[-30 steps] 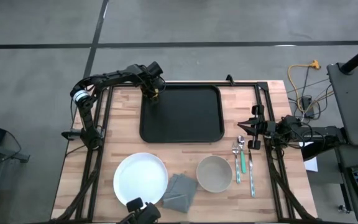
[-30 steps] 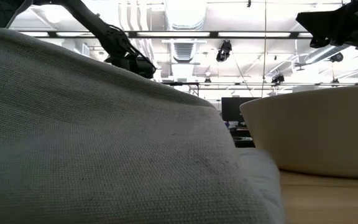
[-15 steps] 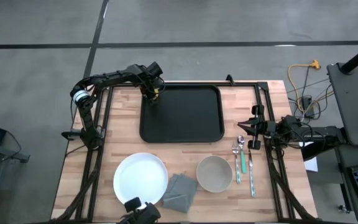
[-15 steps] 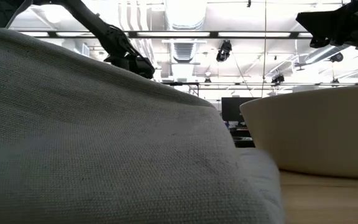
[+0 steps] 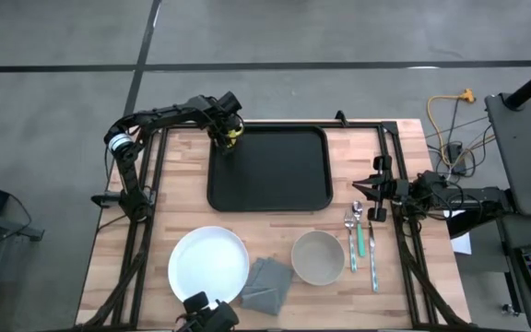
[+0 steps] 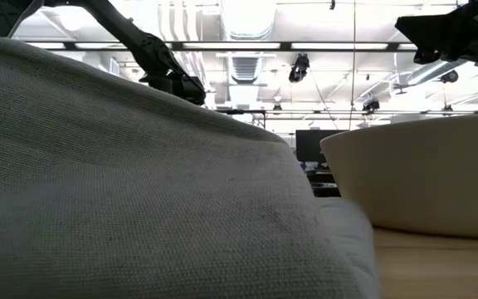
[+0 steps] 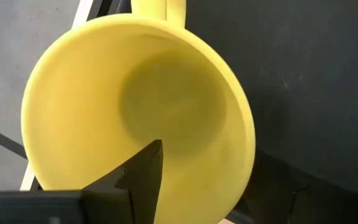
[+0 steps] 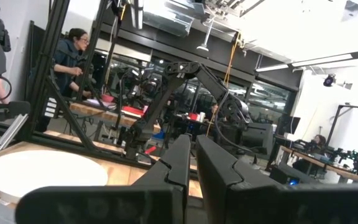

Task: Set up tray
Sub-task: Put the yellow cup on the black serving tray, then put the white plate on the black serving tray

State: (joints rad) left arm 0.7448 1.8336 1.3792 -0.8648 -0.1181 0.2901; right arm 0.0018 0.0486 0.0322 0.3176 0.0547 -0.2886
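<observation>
Two slim dark jointed arms, blk angular fingers, white band near left arm's elbow.

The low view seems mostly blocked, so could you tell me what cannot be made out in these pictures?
- Low view: the grey napkin and bowl hide the tray and cutlery.
- Left wrist view: the yellow cup fills the picture; its handle is cut off by the edge.
- High view: the left gripper covers the cup.
</observation>
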